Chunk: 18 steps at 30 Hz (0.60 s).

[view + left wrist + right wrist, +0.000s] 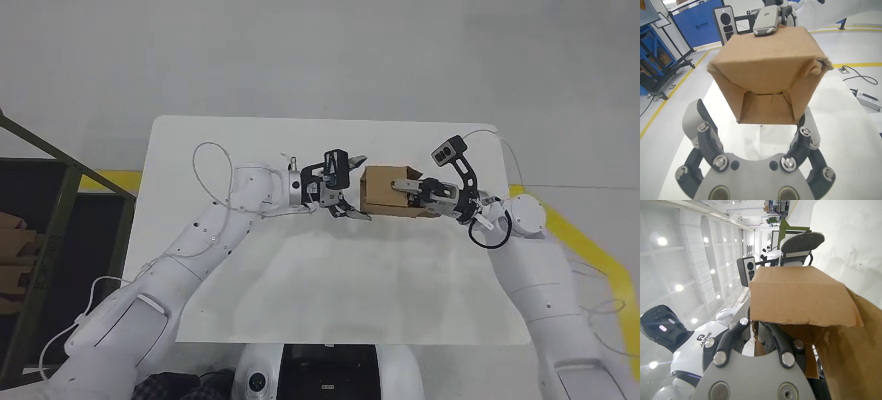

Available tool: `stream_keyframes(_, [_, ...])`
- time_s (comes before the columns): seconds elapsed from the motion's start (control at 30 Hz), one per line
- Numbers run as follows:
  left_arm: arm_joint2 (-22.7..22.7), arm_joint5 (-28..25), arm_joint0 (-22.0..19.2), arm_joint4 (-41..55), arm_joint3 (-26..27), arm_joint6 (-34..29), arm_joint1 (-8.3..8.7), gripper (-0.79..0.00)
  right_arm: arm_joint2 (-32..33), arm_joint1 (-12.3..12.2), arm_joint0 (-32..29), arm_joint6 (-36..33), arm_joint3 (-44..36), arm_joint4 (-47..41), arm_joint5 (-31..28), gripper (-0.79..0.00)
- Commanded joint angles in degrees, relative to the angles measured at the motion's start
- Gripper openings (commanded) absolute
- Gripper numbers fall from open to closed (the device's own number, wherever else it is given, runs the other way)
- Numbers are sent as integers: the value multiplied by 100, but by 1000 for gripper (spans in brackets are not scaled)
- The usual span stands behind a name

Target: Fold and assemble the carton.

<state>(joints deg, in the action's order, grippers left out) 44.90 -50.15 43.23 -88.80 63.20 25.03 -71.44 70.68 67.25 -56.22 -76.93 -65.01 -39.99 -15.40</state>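
The carton [383,190] is brown card, held over the far middle of the white table [300,300], right between the two arms. In the left wrist view the carton [768,75] shows its end face, flaps pushed inward and a gap left open at the lower part. The right gripper [405,188] is clamped on the carton's far side, one silver finger [765,20] pressed on the outer wall, and the right wrist view has the card wall [800,302] running between its linkages. The left gripper [350,190] sits at the opposite end, spread wide and holding nothing, its fingers [700,113] flanking the flapped face. Whether the pads touch the card, I can't tell.
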Motion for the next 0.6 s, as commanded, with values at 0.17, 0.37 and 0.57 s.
stream_keyframes(0.17, [-2, -319, 39, 174, -35, -14, 1, 0, -15, -4, -1, -33, -26, -30, 9, -785])
stream_keyframes(0.37, [-12, -392, 58, 297, -62, -23, -16, 0, -44, -4, -8, -62, -42, -55, 28, -785])
stream_keyframes(0.57, [-24, -440, 64, 399, -93, -54, -35, -46, -60, -4, -7, -68, -30, -88, 33, -785])
